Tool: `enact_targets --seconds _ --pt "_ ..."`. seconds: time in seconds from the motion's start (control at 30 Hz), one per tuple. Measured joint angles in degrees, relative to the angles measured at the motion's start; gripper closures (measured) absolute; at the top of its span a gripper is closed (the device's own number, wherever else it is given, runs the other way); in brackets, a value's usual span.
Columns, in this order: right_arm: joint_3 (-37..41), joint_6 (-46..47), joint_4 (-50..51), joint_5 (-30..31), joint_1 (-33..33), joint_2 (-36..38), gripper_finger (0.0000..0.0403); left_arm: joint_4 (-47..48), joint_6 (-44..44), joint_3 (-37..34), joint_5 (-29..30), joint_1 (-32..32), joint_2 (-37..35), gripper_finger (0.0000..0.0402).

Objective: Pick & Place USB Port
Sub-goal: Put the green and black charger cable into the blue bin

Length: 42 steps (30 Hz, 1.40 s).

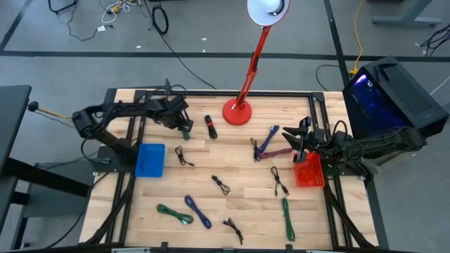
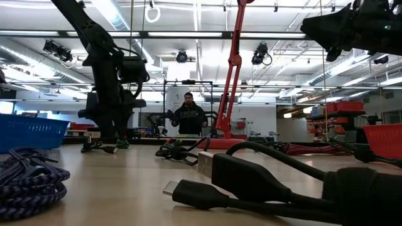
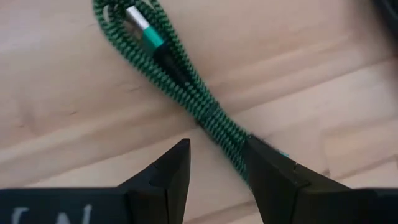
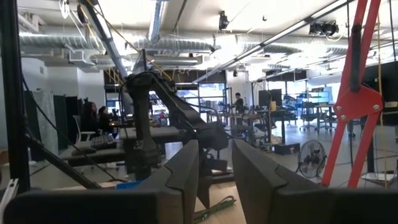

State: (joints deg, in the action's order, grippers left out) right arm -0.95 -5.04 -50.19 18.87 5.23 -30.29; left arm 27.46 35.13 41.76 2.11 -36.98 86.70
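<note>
A green cable point(image 3: 186, 81) near the table's point(image 1: 232, 211) far left edge is straddled by the parted, empty left gripper point(image 3: 214, 165), while the right gripper point(image 1: 301, 144) is held narrowly open, empty, over the red bin point(image 1: 309, 171); an off-centre closure could let the braid slip out.

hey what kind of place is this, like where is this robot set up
Probably an open robotics lab or workshop. Exposed ducts and strip lights run across the ceiling, other workbenches and seated people show behind, and the wooden table carries scattered USB cables, a red desk lamp and two arms.
</note>
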Motion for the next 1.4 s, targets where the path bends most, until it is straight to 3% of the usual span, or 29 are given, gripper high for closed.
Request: enact_targets --seconds 0.23,0.57,0.67,0.8,1.0,1.1,1.2,1.4 --pt "0.0 0.0 0.02 -0.44 0.0 -0.01 0.0301 -6.08 0.72 0.02 -2.98 0.25 3.37 0.0245" --pt "0.0 0.0 0.1 -0.39 0.0 -0.01 0.0301 -6.16 1.97 0.31 -0.62 0.29 6.09 0.0252" --pt "0.0 0.0 0.11 -0.37 0.01 -0.01 0.0301 -5.75 1.47 0.24 -0.27 0.27 6.31 0.0285" --pt "0.0 0.0 0.11 -0.37 0.0 -0.01 0.0301 -6.75 -0.66 0.29 -0.04 0.27 6.55 0.0376" --pt "0.0 0.0 0.17 -0.33 0.0 0.0 0.0301 -6.52 -1.72 0.24 -0.69 0.53 6.47 0.0389" --pt "0.0 0.0 0.27 -0.3 0.0 0.01 0.0301 -5.51 -2.88 0.43 -3.82 1.3 4.79 0.0389" --pt "0.0 0.0 0.63 0.38 0.0 -0.03 0.0301 0.45 -4.65 1.69 -4.47 3.63 1.81 0.0389" --pt "0.0 0.0 2.36 3.32 0.0 -0.14 0.0301 18.38 -7.08 6.51 4.67 7.69 -6.1 0.0389"
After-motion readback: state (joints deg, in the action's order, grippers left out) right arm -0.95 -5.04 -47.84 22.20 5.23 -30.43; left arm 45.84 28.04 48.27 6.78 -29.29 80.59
